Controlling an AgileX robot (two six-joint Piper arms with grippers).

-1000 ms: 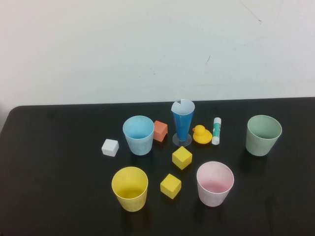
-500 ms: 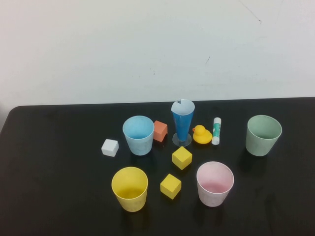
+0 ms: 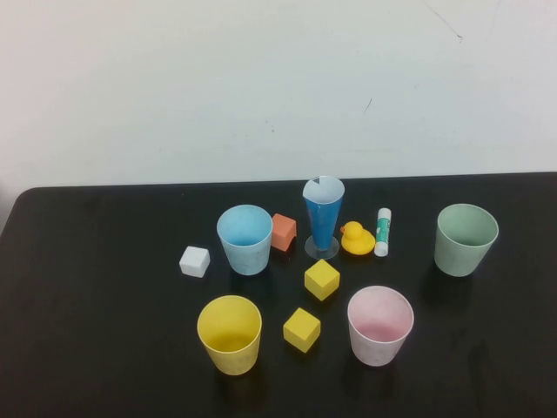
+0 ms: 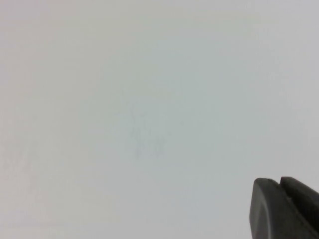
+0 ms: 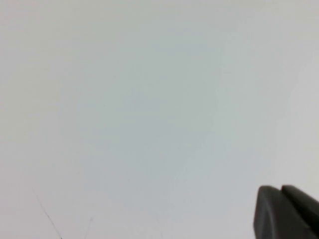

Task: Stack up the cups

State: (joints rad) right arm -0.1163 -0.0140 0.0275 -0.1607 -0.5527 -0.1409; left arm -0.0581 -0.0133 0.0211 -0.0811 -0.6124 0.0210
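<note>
On the black table (image 3: 104, 331) the yellow cup (image 3: 230, 334) stands upright nearest the robot, the light blue cup (image 3: 245, 239) behind it (well apart). Left gripper (image 4: 279, 186) and right gripper (image 5: 281, 194) face a blank wall, fingers pressed together.

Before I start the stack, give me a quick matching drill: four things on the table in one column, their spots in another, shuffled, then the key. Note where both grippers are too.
Things
1. yellow cup
2. light blue cup
3. rubber duck
4. white cube

Places
A. between the blue cone glass and the glue stick
B. beside the orange block
C. leftmost
D. nearest the robot, left of a yellow cube

Pairs: 1-D, 2-B, 3-A, 4-C

The left gripper and right gripper are shut, off the table, facing the wall.
</note>
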